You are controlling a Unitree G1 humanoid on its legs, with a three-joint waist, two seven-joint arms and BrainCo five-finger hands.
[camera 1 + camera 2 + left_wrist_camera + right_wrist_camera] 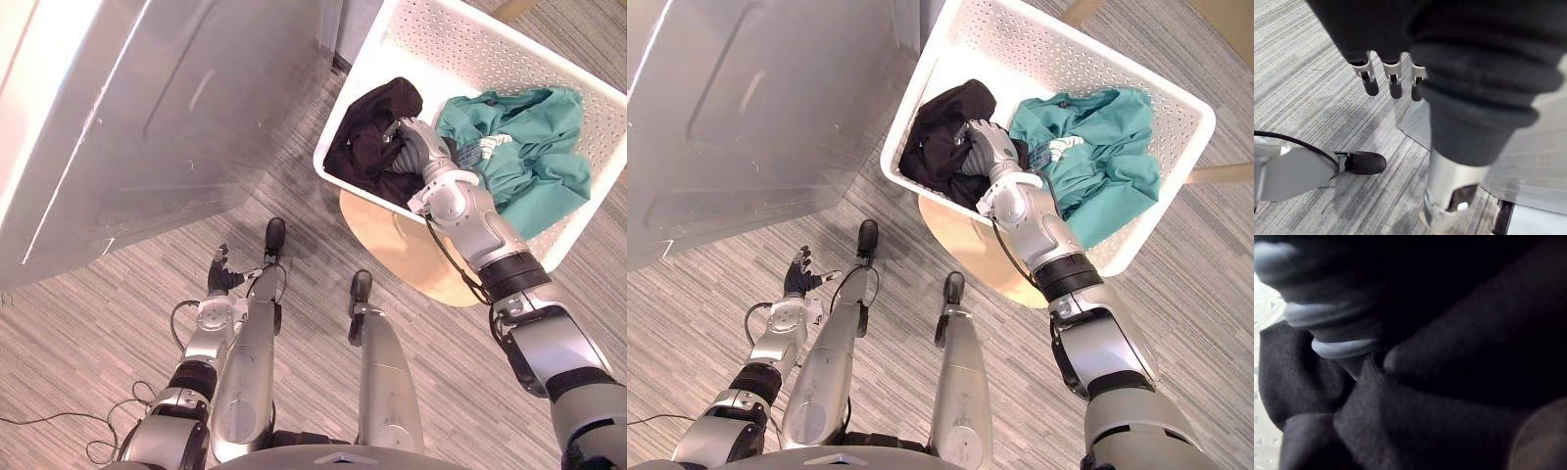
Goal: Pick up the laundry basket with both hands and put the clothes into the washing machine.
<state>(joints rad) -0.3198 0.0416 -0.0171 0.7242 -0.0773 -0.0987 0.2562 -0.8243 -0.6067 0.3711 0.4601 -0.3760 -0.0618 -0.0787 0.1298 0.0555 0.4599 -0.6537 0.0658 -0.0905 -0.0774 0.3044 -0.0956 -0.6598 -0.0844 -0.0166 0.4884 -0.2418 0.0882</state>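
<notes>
**Right fingers buried in the black cloth**

The soft black garment point(940, 132) lies bunched at 9 o'clock inside the white perforated plastic laundry basket point(1038, 39), with a crumpled teal garment point(1097, 157) at 3 o'clock. My right hand point(988, 147) has its fingers curled into the black cloth. It looks light and limp, so a deep handful seems best. My left hand point(801, 276) hangs at 7 o'clock, fingers loose and apart, below the grey metal washing machine point(745, 117).

Right hand point(986, 147) in dark garment point(937, 132), perhaps gripping, white basket point(1019, 44)
</notes>
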